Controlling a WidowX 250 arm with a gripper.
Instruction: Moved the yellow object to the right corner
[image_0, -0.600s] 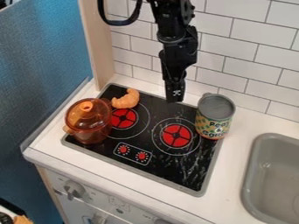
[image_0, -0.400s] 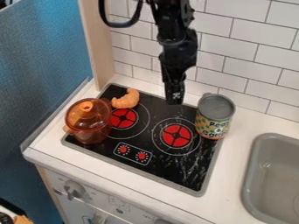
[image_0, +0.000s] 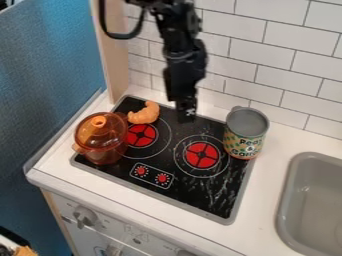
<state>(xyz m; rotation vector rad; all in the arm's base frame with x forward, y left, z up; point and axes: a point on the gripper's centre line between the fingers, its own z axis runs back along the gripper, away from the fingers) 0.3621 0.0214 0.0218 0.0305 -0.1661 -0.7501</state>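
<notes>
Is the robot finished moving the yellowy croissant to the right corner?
No, nothing looks done yet. The yellowish-orange toy croissant lies at the back left of the black stovetop, near the see-through orange pot. I see nothing held in the black robot claw, right of the croissant. What's probably left: grab it, carry it to the right corner, let go.

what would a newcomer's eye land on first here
Probably the black robot arm, coming in from the top edge against the white tiles, its gripper hanging over the back of the stove. Next, likely the two bright red burners on the black cooktop, with the see-through orange pot at its left side. The green and yellow can at the cooktop's right edge also stands out.
</notes>
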